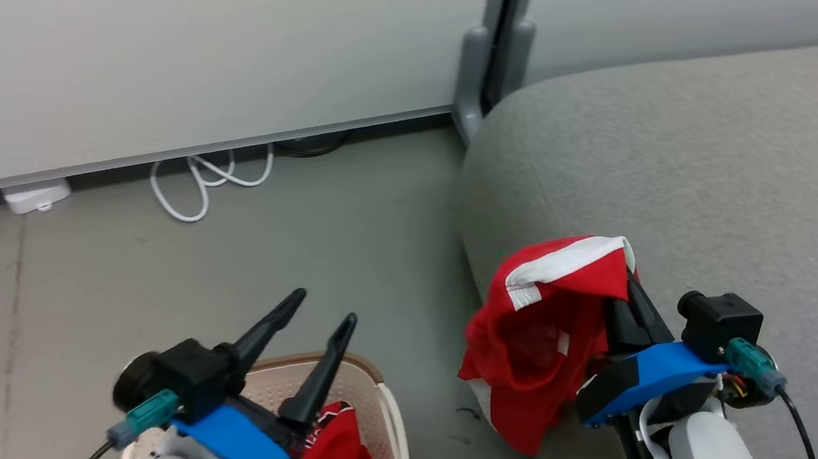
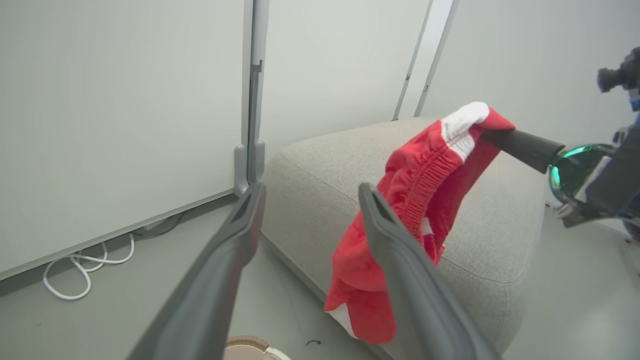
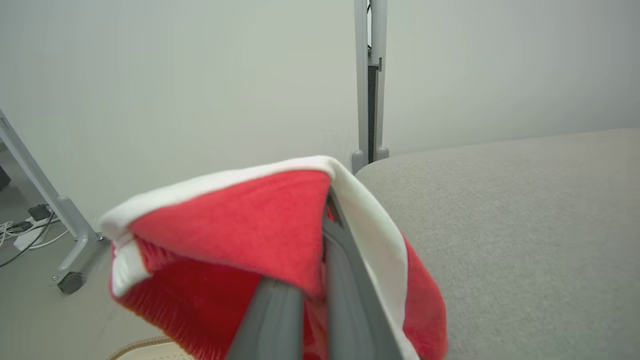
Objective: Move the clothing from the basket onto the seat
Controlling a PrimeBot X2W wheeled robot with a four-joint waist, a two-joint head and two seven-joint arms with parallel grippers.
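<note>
The right tool (image 1: 631, 302) has its two fingers pressed together on the striped garment (image 1: 538, 336), pinching it near the white band. The red cloth drapes over the fingertips and hangs below them. It hangs at the rounded corner of the seat (image 1: 743, 188), with its lower folds down the cushion's side toward the floor (image 1: 375, 241) rather than over the top.

The left tool (image 1: 325, 307) stands with its fingers apart and empty, above the basket (image 1: 385, 402), where the second garment (image 1: 338, 452) lies bunched.

The step in hand looks like the carry of the first piece, with roughly half the job left. The next move likely calls for bringing the cloth further in over the cushion before letting go, or it may slide off the edge.

Beyond the seat, a partition post (image 1: 493, 57) and a white cable (image 1: 199, 184) lie along the wall, well apart from the path. Nothing stands between the cloth and the cushion.
</note>
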